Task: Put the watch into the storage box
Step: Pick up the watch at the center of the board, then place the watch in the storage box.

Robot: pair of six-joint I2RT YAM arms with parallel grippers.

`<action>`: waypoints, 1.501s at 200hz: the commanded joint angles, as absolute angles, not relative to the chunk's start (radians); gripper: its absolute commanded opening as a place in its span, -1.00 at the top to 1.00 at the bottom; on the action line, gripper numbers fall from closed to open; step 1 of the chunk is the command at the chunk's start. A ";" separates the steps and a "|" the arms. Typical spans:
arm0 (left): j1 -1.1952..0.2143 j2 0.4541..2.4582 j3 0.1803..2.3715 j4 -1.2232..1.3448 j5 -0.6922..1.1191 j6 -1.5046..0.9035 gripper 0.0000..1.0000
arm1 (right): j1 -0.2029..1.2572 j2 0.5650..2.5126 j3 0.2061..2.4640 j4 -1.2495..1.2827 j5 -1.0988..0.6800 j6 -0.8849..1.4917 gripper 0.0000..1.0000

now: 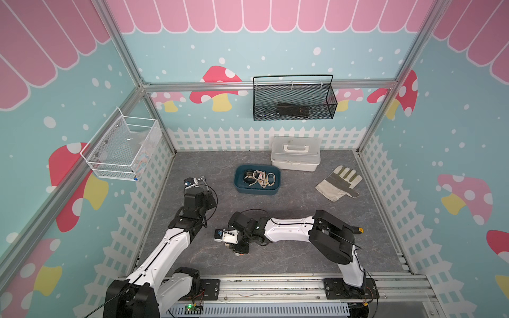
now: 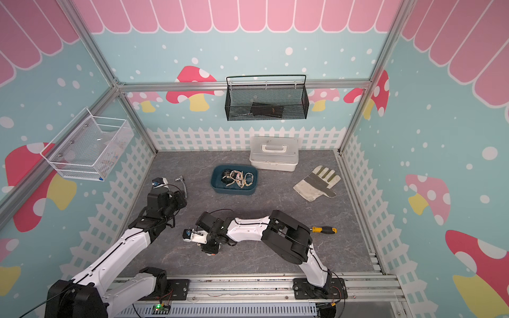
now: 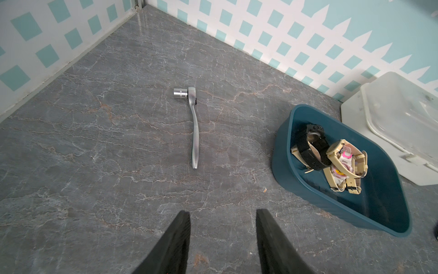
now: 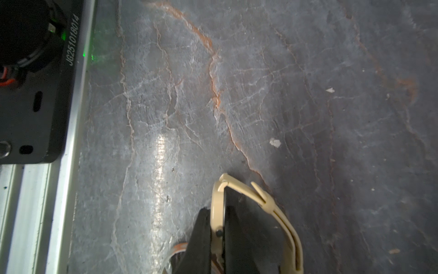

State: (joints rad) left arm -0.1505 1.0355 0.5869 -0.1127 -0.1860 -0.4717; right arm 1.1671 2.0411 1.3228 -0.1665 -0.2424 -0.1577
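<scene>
One watch, beige, strap looped: being held low over the front of the surface, well apart from the box. The box is sitting mid-surface, already holding several watches.

Right pincer: pressing shut on the watch's case, edge-on, one finger against each face, with the strap hanging free to one side. Cannot tell whether the watch is touching the surface or riding just clear of it.

Left pincer: standing partly open, gripping nothing, hovering over bare surface near a wrench, with the box off to one side.

Step in hand, as judged: securing the grip and beginning the lift.

Handling notes:
- Lifting straight up first, so the loose strap is not dragging.
- Keeping the squeeze steady, since a thin, smooth case is liable to be swivelling between the fingers.
- Carrying high enough that the strap is clearing the box rim.
- Releasing low over a bare patch inside the box.
</scene>
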 commanded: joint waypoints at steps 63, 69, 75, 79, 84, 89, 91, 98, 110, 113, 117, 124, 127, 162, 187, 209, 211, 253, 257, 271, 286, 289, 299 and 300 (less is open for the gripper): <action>-0.161 0.992 0.558 -0.096 -0.174 -0.466 0.03 | 0.942 1.764 1.276 -0.137 -0.186 -0.126 1.00; -0.163 0.987 0.553 -0.092 -0.176 -0.466 0.03 | 0.921 1.769 1.306 -0.161 -0.178 -0.124 1.00; -0.165 0.983 0.551 -0.089 -0.176 -0.466 0.03 | 0.902 1.781 1.341 -0.187 -0.168 -0.126 1.00; -0.166 0.982 0.550 -0.089 -0.178 -0.466 0.03 | 0.891 1.791 1.367 -0.207 -0.157 -0.130 1.00; -0.166 0.980 0.549 -0.087 -0.178 -0.467 0.03 | 0.877 1.805 1.398 -0.227 -0.143 -0.133 1.00; -0.169 0.980 0.550 -0.088 -0.176 -0.466 0.03 | 0.866 1.822 1.432 -0.249 -0.132 -0.136 1.00; -0.169 0.981 0.550 -0.087 -0.175 -0.466 0.03 | 0.861 1.831 1.446 -0.258 -0.129 -0.137 1.00; -0.170 0.981 0.552 -0.089 -0.174 -0.466 0.03 | 0.847 1.856 1.497 -0.286 -0.119 -0.138 1.00; -0.173 0.981 0.553 -0.092 -0.173 -0.465 0.03 | 0.831 1.894 1.586 -0.344 -0.097 -0.140 1.00; -0.174 0.980 0.552 -0.091 -0.173 -0.464 0.03 | 0.828 1.894 1.606 -0.358 -0.093 -0.140 1.00; -0.176 0.979 0.552 -0.091 -0.174 -0.463 0.03 | 0.824 1.937 1.638 -0.376 -0.089 -0.142 0.99; -0.179 0.978 0.550 -0.093 -0.176 -0.466 0.03 | 0.816 1.970 1.691 -0.408 -0.087 -0.145 0.99; -0.180 0.979 0.548 -0.093 -0.176 -0.465 0.03 | 0.813 1.985 1.714 -0.421 -0.085 -0.146 0.99; -0.183 0.997 0.527 -0.059 -0.164 -0.471 0.03 | 0.783 2.170 1.985 -0.538 -0.095 -0.151 0.99; -0.184 0.987 0.510 -0.042 -0.167 -0.471 0.03 | 0.769 2.316 2.190 -0.610 -0.082 -0.133 0.99; -0.184 0.976 0.500 -0.030 -0.173 -0.468 0.03 | 0.758 2.432 2.345 -0.666 -0.084 -0.118 0.99; -0.184 0.977 0.500 -0.029 -0.172 -0.467 0.03 | 0.757 2.439 2.356 -0.668 -0.085 -0.118 0.98; -0.183 0.992 0.492 -0.005 -0.171 -0.460 0.03 | 0.742 2.580 2.540 -0.719 -0.091 -0.111 0.97; -0.184 0.995 0.492 -0.003 -0.170 -0.459 0.03 | 0.740 2.586 2.544 -0.719 -0.092 -0.110 0.97; -0.184 1.005 0.495 0.000 -0.170 -0.458 0.03 | 0.737 2.599 2.543 -0.715 -0.100 -0.104 0.94; -0.184 1.017 0.498 0.005 -0.167 -0.456 0.03 | 0.737 2.615 2.543 -0.719 -0.107 -0.104 0.93; -0.184 1.018 0.499 0.006 -0.167 -0.457 0.03 | 0.736 2.617 2.542 -0.719 -0.109 -0.105 0.93; -0.184 1.025 0.503 0.006 -0.164 -0.455 0.03 | 0.737 2.624 2.543 -0.723 -0.116 -0.104 0.92; -0.184 1.026 0.503 0.006 -0.164 -0.455 0.03 | 0.737 2.625 2.542 -0.724 -0.117 -0.104 0.92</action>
